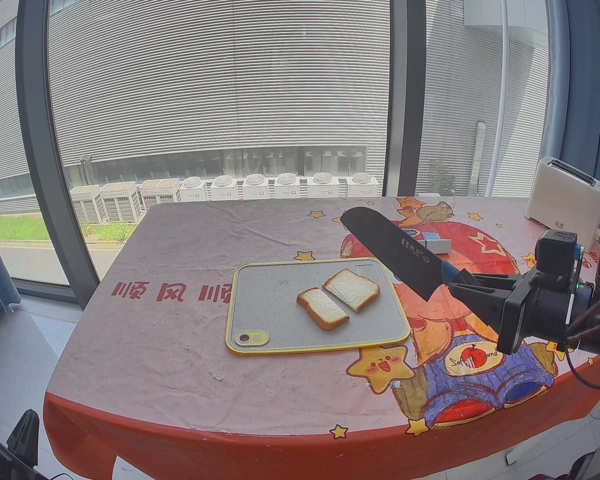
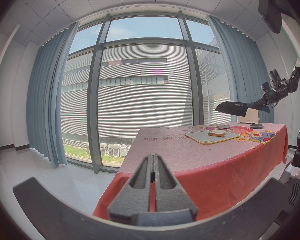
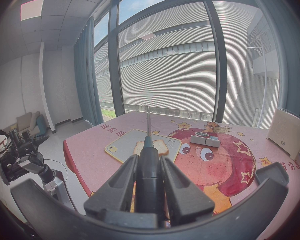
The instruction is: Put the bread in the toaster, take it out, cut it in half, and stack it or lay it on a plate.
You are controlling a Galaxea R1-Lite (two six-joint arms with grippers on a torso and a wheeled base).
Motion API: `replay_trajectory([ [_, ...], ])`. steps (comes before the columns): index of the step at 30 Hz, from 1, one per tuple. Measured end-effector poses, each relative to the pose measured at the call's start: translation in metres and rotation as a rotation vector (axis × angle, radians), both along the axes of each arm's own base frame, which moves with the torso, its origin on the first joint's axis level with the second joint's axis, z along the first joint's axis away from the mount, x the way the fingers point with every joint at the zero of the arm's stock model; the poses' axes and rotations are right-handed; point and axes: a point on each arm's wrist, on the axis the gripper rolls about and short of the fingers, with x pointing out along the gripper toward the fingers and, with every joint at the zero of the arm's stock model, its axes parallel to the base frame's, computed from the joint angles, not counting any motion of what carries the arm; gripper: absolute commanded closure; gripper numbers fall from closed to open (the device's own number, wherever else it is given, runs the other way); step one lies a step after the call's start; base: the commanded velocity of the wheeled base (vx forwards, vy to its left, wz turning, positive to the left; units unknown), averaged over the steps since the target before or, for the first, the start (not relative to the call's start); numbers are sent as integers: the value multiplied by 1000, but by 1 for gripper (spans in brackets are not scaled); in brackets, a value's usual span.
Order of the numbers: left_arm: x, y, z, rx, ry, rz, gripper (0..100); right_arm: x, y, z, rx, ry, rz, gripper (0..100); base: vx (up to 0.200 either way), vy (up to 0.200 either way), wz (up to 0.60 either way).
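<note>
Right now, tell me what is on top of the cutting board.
A bread half and a second half lie close together on the cutting board. Whatever is beneath the bread is hidden.

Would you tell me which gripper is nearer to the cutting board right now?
Right. The right gripper, holding the knife, hovers above the table just right of the cutting board; the left gripper, shut, hangs off the table beyond its near left corner, far away.

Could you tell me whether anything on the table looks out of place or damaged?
Nothing stands out. The bread halves lie flat on the cutting board, and the right gripper holds the knife in the air, clear of them.
</note>
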Motion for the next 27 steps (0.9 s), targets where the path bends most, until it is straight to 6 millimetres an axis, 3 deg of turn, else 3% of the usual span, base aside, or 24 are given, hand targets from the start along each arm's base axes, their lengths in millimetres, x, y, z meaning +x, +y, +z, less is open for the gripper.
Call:
replay_trajectory([
  [27, 0, 0, 0, 0, 2, 0, 100, 20, -18, 2, -2, -4, -123, 100, 0, 0, 0],
])
